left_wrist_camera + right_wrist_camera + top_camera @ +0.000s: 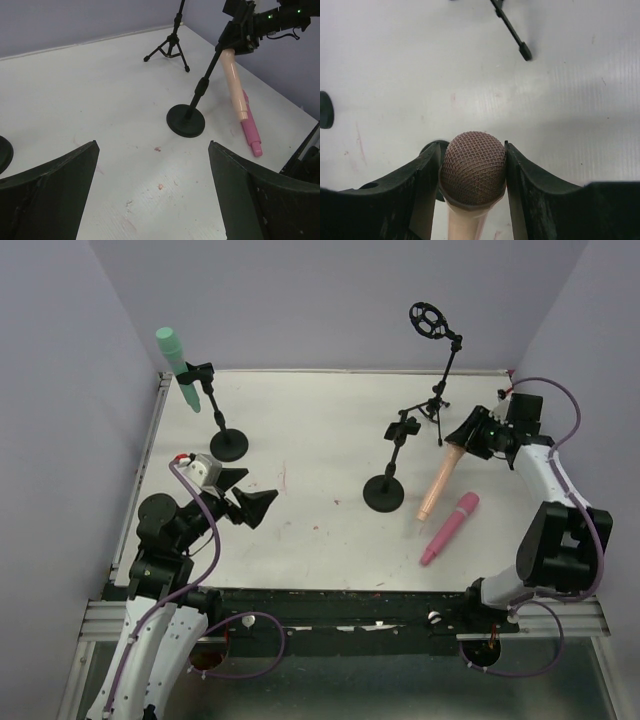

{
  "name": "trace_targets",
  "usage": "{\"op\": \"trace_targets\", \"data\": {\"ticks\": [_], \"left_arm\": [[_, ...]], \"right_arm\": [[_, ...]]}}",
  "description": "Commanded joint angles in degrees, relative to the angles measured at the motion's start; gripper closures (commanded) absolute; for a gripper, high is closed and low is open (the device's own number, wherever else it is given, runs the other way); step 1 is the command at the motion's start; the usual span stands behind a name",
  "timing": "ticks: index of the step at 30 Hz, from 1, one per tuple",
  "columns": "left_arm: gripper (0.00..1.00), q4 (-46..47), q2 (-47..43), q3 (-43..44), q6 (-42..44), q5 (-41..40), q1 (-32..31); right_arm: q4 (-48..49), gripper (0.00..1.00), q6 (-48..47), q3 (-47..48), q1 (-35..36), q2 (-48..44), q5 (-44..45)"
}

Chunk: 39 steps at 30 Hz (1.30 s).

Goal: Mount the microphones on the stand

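A white table [320, 420] with faint red marks is seen. Three black stands are counted on it. A tripod stand [437, 400] with a round ring on top is set at the back right. A middle stand [385, 492] with a round foot is placed in front of it. A left stand [228, 445], also with a round foot, is placed on the left side.

Three microphones are counted. Each one is slim, with a round head and a thin handle. The mint green microphone [172, 355] is held in the clip of the left stand, head up. The peach microphone [437, 483] is tilted to the right of the middle stand, and its brown mesh head is squeezed between the fingers of the right claw [471, 150]. The pink microphone [450, 527] is laid flat on the table, just beside the thin end of the peach one.

The left claw [248, 495] is held wide open over the left side of the table.
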Motion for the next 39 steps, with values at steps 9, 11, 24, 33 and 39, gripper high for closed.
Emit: {"op": "trace_targets", "data": {"ticks": [9,11,24,33,39], "left_arm": [[0.01,13.2,9.5,5.9,-20.9,17.2,-2.2],[0.01,15.3,11.7,8.8,-23.2,16.7,-4.6],[0.01,1.8,43.2,48.3,-20.7,1.8,-31.1],[0.01,-6.2,63.9,69.9,-19.3,-5.3,-40.6],[0.03,-7.9,72.1,78.7,-17.8,-8.9,-44.2]], "right_arm": [[-11.1,0.79,-7.5,13.8,-0.2,-19.1,-2.5],[-14.2,0.80,-7.8,18.5,-0.2,-19.5,-5.3],[-21.7,0.82,-4.7,36.1,-0.1,-19.2,-21.9],[-20.4,0.81,-0.5,35.5,-0.2,-22.8,-28.8],[-19.2,0.81,0.7,34.1,-0.1,-24.3,-30.7]]}}
